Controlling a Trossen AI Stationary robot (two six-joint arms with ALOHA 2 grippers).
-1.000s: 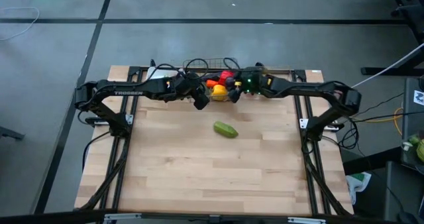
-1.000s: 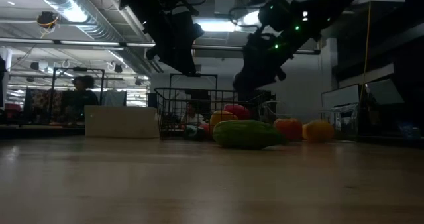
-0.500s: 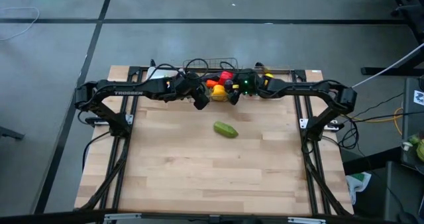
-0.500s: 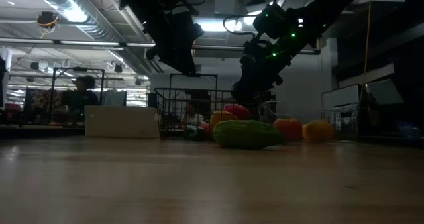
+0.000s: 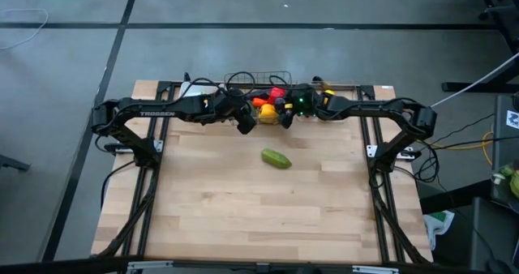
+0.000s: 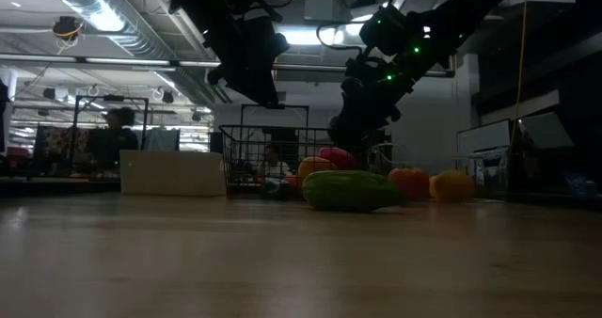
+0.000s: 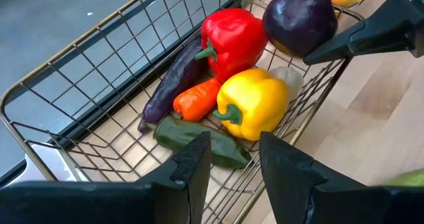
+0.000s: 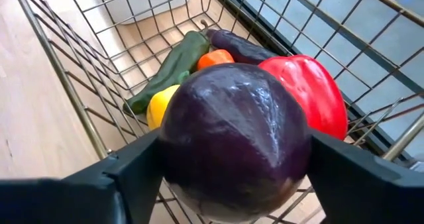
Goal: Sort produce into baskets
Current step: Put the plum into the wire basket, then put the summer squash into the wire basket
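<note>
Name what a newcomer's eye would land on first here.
The right gripper holds a purple onion over the wire-mesh basket, above a red pepper and yellow pepper inside. A green cucumber lies alone mid-table.

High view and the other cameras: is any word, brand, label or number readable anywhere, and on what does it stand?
"TROSSEN": white letters along the left arm, small but readable in the high view.
No other text can be read. The white tray, the wire basket and the produce in it carry no visible labels, and anything in the room behind the table is too dark and small to read.
</note>
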